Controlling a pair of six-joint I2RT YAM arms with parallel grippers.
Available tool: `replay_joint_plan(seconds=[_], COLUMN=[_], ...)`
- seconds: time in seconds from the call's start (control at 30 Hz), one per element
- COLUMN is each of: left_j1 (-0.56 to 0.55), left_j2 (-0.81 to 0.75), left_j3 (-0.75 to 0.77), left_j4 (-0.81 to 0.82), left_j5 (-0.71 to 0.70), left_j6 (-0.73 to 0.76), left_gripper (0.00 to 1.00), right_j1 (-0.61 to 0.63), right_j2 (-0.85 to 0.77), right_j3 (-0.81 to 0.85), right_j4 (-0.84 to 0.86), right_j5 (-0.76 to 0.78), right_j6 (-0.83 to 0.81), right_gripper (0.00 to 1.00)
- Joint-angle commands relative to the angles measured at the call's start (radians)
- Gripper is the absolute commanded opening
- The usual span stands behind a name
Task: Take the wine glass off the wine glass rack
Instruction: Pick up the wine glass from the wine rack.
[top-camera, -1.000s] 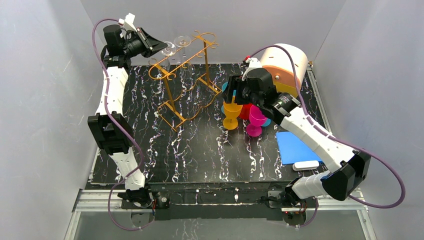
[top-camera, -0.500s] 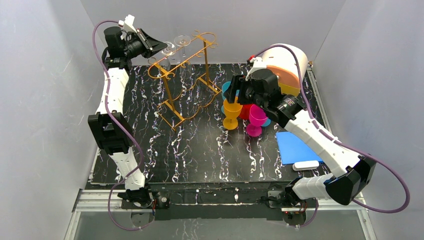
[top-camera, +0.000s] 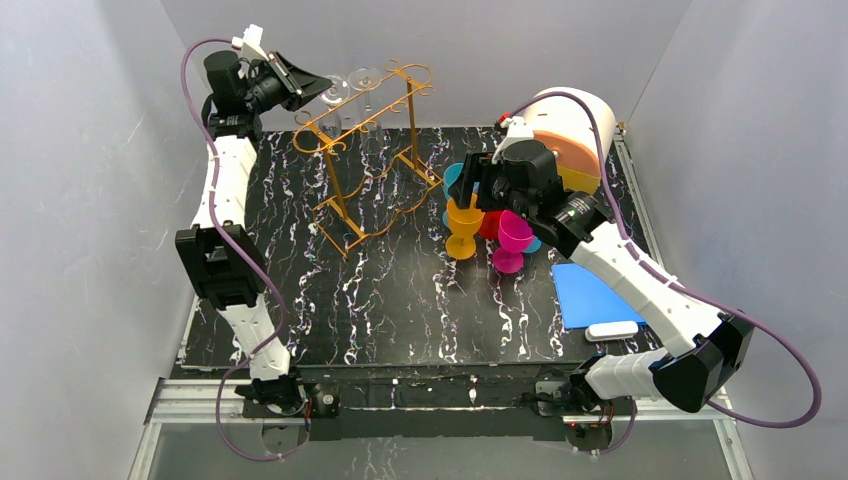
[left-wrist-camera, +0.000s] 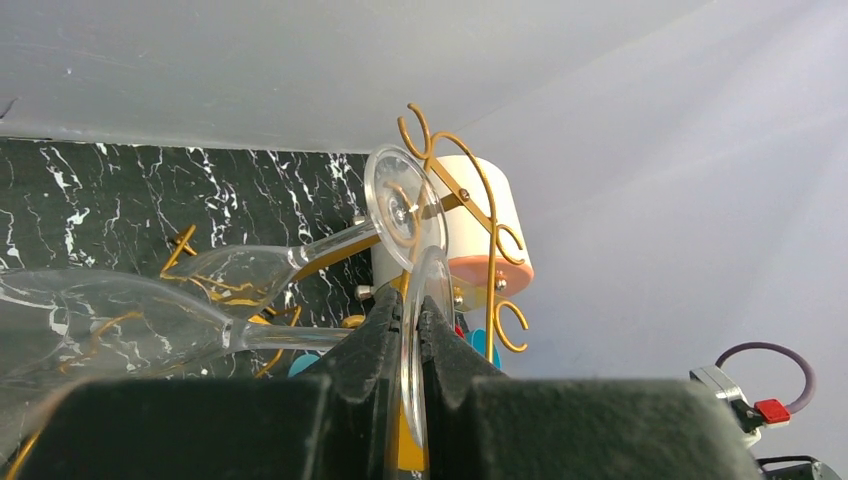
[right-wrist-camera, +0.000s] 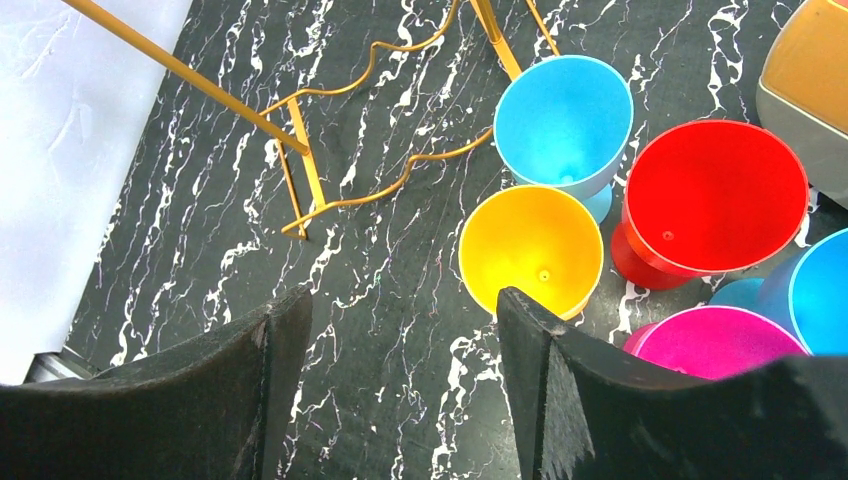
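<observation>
Evidently the pull has started. The left gripper (left-wrist-camera: 412, 312) is clamped tight on the flat foot of the clear wine glass (left-wrist-camera: 120, 315). The glass hangs upside down from it, with the stem and bowl pointing down at the left end of the wine glass rack (top-camera: 340, 190).

Compared with a second ago, this gripper has crept a little up and toward the far left corner, and the held glass's foot has gone with it. The rack has not stayed put. Its left curls and near leg now sit slightly farther back on the surface (top-camera: 400, 300), and the frame looks a touch tipped.

I take that to mean the glass is still dragging on the top rails at the rack's left end. I cannot tell from either view whether the stem has cleared them. A second wine glass (left-wrist-camera: 405, 205) hangs just beside the held one, its foot close to the gripped foot.

The right gripper (right-wrist-camera: 400, 305) has its jaws spread wide and holds nothing. It hovers above the yellow goblet (right-wrist-camera: 530, 250) on the right side, well apart from the rack and not steadying it. If the frame keeps following the pull, it could tip.
</observation>
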Motion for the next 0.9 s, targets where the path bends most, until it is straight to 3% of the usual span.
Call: replay_joint_plan(seconds=[0.0,0.47,0.87], left_j1=[0.017,0.03,0.033], left_j2=[-0.046,-0.022,-0.22], left_j3=[0.037,0.084,-0.004], left_j4=[0.05,0.055,-0.25], left_j5=[-0.012,-0.065,-0.575], left_j6=[0.002,0.015,0.221], left_gripper=[0.0,0.0,0.0], right_j1=[-0.006,-0.007,-0.008], right_j2=[-0.034,-0.049,-0.045], right_j3=[0.001,-0.002,-0.024], right_j4=[0.028,0.029,0.072], right_j5=[0.006,0.012,-0.009], right_j6=[0.0,0.01,0.015], right_gripper=[0.76,0.76,0.77])
